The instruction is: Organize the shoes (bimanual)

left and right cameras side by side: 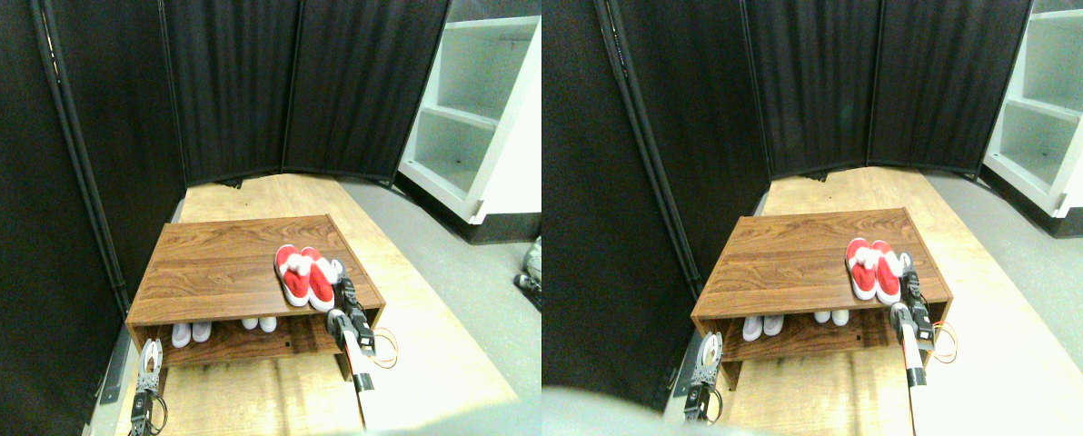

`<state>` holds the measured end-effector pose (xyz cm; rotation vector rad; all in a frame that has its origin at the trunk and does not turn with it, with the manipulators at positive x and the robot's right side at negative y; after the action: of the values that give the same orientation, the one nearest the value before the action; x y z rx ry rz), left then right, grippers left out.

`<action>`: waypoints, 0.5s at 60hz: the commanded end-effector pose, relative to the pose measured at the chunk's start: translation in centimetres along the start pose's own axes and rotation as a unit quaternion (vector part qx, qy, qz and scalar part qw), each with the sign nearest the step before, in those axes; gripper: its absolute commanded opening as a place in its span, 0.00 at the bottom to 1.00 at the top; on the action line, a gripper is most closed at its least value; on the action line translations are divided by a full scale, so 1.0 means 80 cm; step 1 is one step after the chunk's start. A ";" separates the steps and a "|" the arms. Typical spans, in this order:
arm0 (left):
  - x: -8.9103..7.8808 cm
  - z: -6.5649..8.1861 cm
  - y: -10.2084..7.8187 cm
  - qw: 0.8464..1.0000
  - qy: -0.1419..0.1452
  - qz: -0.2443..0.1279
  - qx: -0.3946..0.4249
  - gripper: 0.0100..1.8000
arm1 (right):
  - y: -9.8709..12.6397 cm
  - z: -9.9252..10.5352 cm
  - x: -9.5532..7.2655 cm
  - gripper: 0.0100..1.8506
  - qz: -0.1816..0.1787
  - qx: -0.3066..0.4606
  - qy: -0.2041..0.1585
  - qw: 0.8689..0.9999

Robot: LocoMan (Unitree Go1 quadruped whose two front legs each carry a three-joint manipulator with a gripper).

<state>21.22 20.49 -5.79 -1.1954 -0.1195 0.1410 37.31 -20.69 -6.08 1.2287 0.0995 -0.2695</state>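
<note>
Red shoes [304,275] paired on rack [214,263] top, my right gripper [339,272] beside them; left gripper [150,359] low. Jaws: can't tell.

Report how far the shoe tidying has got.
Done: two pale pairs sit toes-out on the lower shelf of the wooden rack. In hand: the red shoes lie side by side on top, the right tool beside them. Left: settling them; the left tool waits low.

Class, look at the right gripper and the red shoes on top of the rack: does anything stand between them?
Nothing visible does. The right gripper is right beside the red shoes on the wooden rack, at their right edge, with no object between.
</note>
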 end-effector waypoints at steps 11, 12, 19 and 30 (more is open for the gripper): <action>0.002 0.002 -0.005 1.000 -0.002 -0.014 -0.013 0.00 | 0.039 0.053 -0.035 0.00 0.072 -0.075 -0.024 0.994; 0.002 0.002 -0.005 1.000 -0.001 -0.014 -0.014 0.00 | 0.041 0.056 -0.036 0.00 0.079 -0.077 -0.024 0.994; 0.004 0.000 -0.007 1.000 0.001 -0.010 -0.016 0.00 | 0.066 0.082 -0.068 0.00 0.122 -0.078 -0.024 0.989; 0.009 -0.002 -0.007 1.000 0.012 -0.019 -0.014 0.00 | 0.073 0.094 -0.126 0.00 0.160 -0.098 -0.036 0.982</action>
<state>21.54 20.44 -5.81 -1.2292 -0.1032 0.1317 30.32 -24.62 2.36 1.0710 -0.0676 -0.0837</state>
